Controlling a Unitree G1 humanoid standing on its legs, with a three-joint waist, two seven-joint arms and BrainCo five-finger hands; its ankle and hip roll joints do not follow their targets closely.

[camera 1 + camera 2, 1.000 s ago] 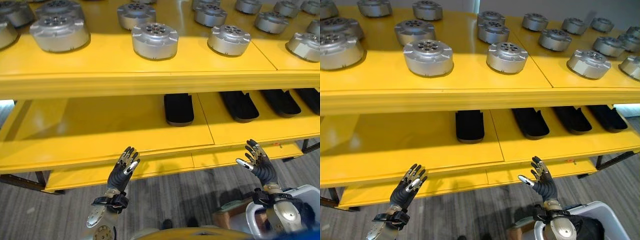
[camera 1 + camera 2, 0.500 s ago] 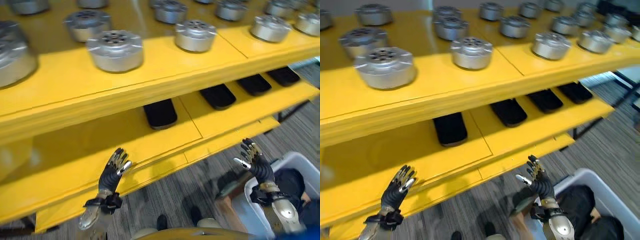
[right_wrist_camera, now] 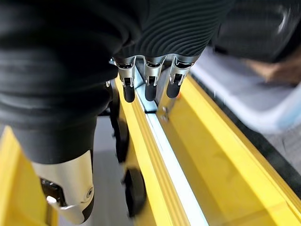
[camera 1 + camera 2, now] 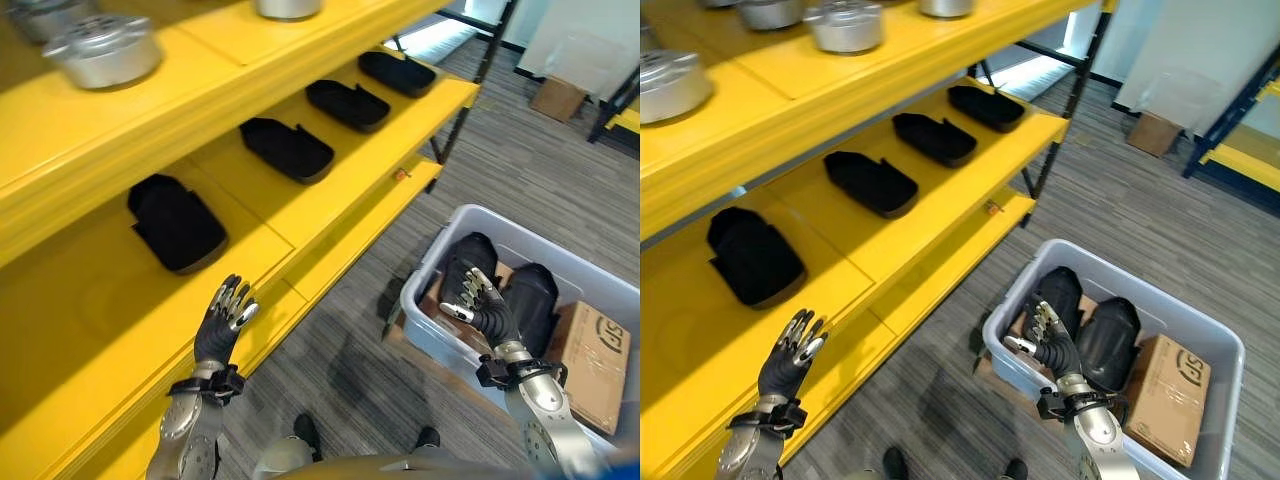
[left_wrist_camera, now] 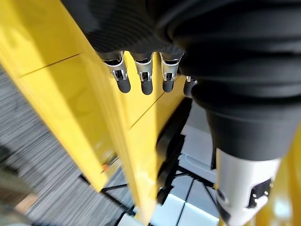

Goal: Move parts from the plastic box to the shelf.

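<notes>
A grey plastic box (image 4: pixel 1015 290) stands on the floor at the lower right. It holds two black moulded parts (image 4: pixel 468 262) (image 4: pixel 532 295) and a cardboard carton (image 4: pixel 598 350). My right hand (image 4: pixel 478 305) hovers open and empty over the box's near left corner, just short of the nearer black part. My left hand (image 4: pixel 222 320) is raised open and empty in front of the yellow shelf's middle board (image 4: pixel 330 190). Several black parts (image 4: pixel 176 222) (image 4: pixel 290 148) lie in a row on that board. Both wrist views show straight fingers (image 5: pixel 143 80) (image 3: pixel 149 80) with nothing in them.
Silver round parts (image 4: pixel 105 50) sit on the top board. A low yellow board (image 4: pixel 370 225) juts out beneath the middle one. The shelf's dark end post (image 4: pixel 462 105) stands near the box. Another carton (image 4: pixel 1155 132) lies on the grey carpet beyond.
The camera has swung right and down, so the shelf slid left and the plastic box came into view. The right hand now hangs over the box. Both hands stay open.
</notes>
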